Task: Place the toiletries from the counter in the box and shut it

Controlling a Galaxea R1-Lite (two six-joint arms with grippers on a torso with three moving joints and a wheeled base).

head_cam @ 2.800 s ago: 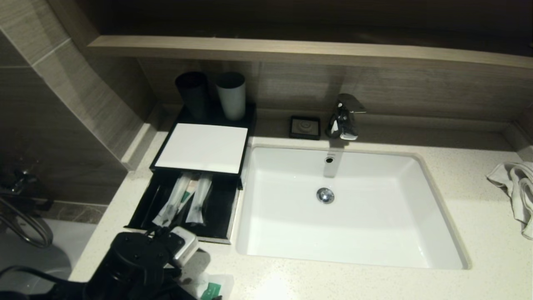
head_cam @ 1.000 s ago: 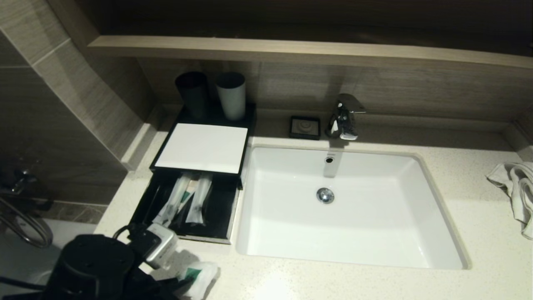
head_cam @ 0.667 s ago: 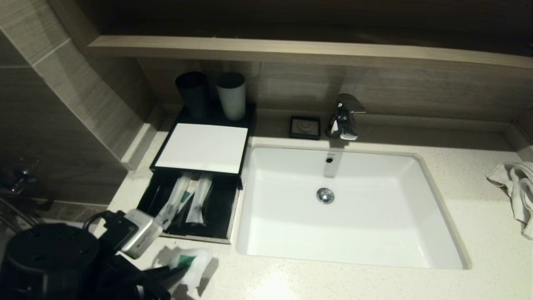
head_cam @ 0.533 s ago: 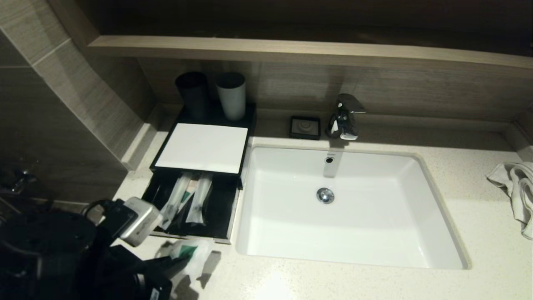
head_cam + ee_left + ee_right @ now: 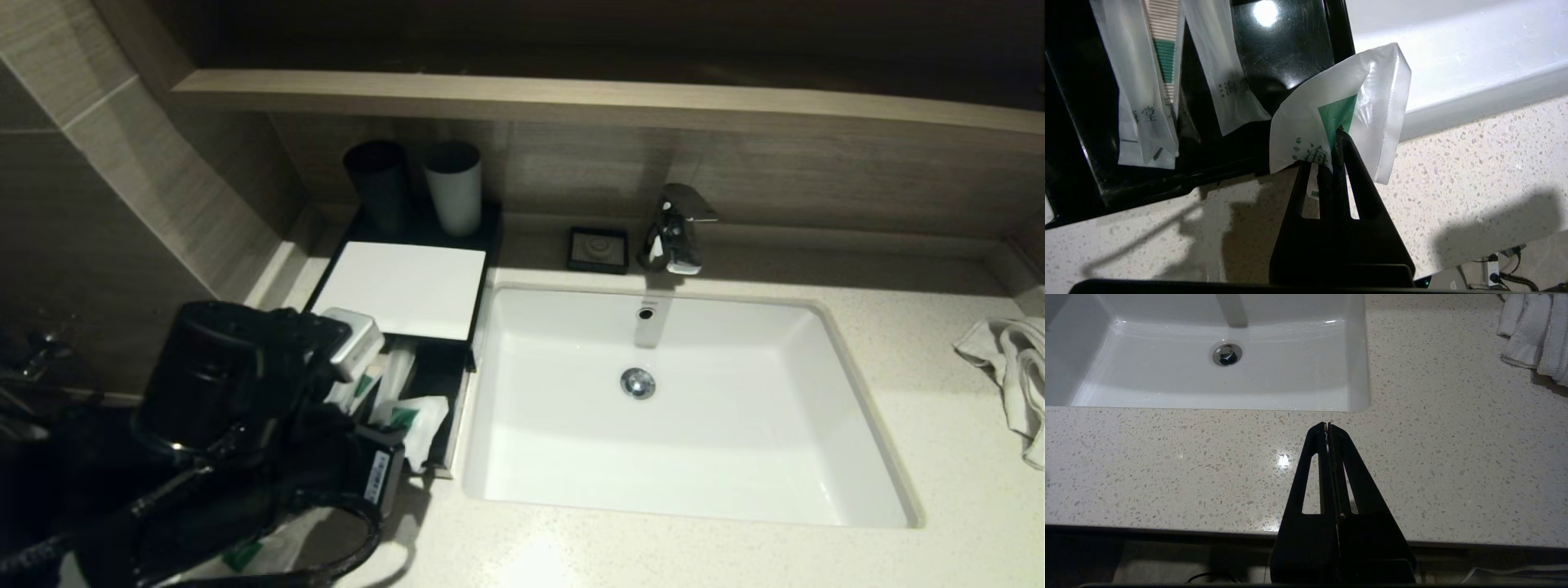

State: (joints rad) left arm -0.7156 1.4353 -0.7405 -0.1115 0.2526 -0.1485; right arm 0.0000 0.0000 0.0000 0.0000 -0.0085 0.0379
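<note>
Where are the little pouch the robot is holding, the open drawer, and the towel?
pouch (image 5: 1306, 122): left wrist view, its white face beside the green label.
drawer (image 5: 1286, 49): left wrist view, its bare glossy black floor.
towel (image 5: 1016, 367): head view, its crumpled folds.

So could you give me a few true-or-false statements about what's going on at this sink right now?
1. The left end effector is shut on a small pouch. True.
2. The drawer of the box is pushed fully shut. False: it is pulled out, with two long packets lying inside.
3. The right end effector holds the towel. False: it is shut on nothing, above bare counter.
4. Two cups stand behind the box. True.
</note>
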